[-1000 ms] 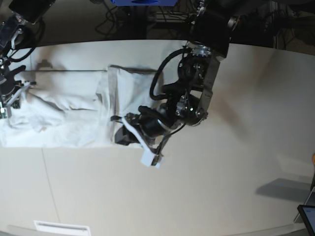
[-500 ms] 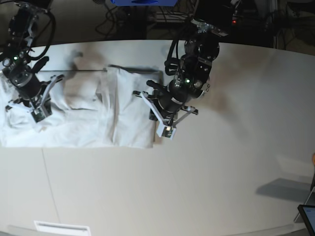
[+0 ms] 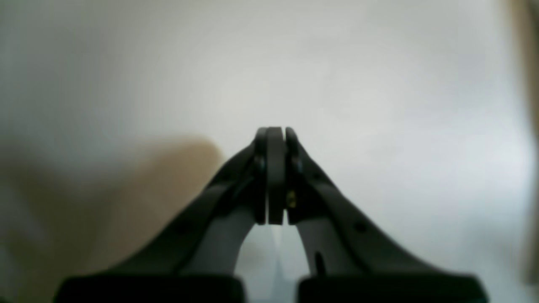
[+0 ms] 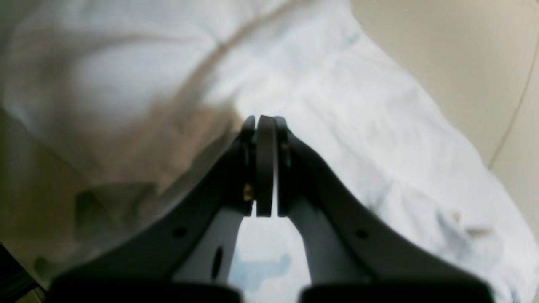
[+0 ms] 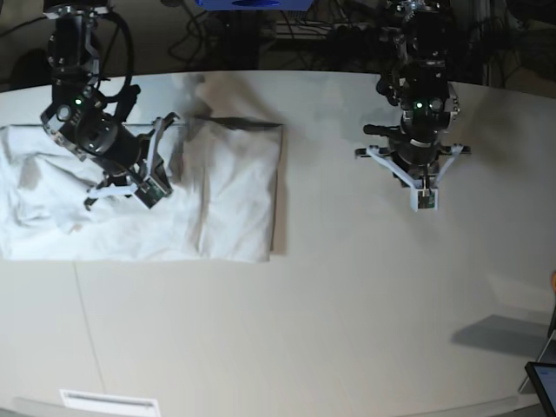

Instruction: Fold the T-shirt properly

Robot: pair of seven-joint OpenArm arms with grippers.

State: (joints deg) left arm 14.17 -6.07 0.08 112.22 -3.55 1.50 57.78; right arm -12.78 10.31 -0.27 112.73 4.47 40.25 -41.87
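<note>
The white T-shirt [image 5: 226,191] lies partly folded on the left of the table, its right end doubled over into a flat panel and its left part wrinkled. My right gripper [image 5: 146,193] hangs over the shirt's middle, shut, with nothing between its fingers. In the right wrist view the shut gripper [image 4: 261,122] is high above the crumpled T-shirt [image 4: 337,105]. My left gripper [image 5: 425,201] is shut and empty over bare tabletop, well to the right of the shirt. The left wrist view shows this gripper [image 3: 273,131] with pads pressed together against a blurred pale surface.
The off-white table [image 5: 347,313] runs across the base view, with a thin seam [image 5: 80,295] at the left. A white label [image 5: 109,402] sits at the front edge. A dark tablet corner [image 5: 543,382] is at the bottom right. Cables lie behind the table.
My left arm has swung right, off the T-shirt's folded end to bare table. My right arm has moved right over the shirt's middle. The folded panel now lies flat.
</note>
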